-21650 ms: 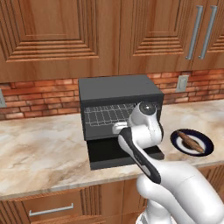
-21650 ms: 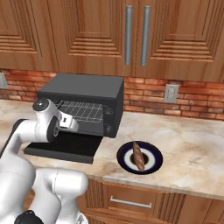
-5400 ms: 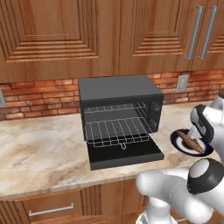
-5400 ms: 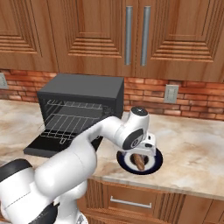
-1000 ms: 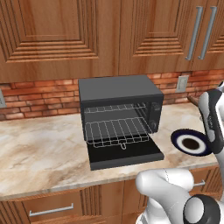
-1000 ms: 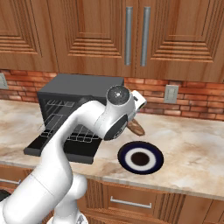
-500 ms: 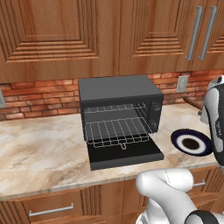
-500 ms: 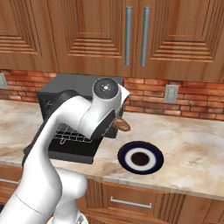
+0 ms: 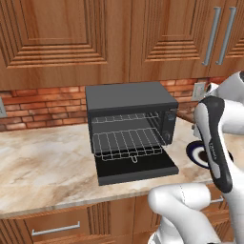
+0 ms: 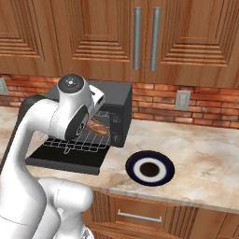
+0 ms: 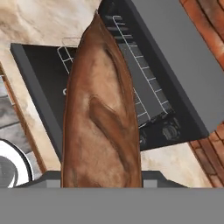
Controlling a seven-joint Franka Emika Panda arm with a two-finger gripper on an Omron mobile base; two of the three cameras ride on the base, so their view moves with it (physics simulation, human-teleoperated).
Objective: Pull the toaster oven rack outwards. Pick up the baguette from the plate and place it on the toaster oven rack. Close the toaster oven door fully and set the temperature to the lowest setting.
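My gripper (image 10: 91,124) is shut on the baguette (image 10: 98,127), a slim brown loaf held in the air just in front of the toaster oven's (image 10: 119,96) control strip, above the right end of the rack (image 10: 79,142). In the hand view the baguette (image 11: 103,118) runs up the middle, over the toaster oven door (image 11: 39,100) and the rack (image 11: 144,100). The silver wire rack (image 9: 128,142) is pulled out over the flat, open door (image 9: 136,167). The navy-rimmed plate (image 10: 135,163) lies bare on the counter to the oven's right.
The oven's knobs (image 11: 168,131) sit on the strip at the right of its front. A brick wall with an outlet (image 10: 182,100) runs behind the counter, with wooden cabinets above. My white arm (image 9: 214,143) rises in front of the plate (image 9: 193,151) in the left base view.
The hand has carried the baguette left, from above the plate to in front of the oven's right side. The plate and door have not moved.
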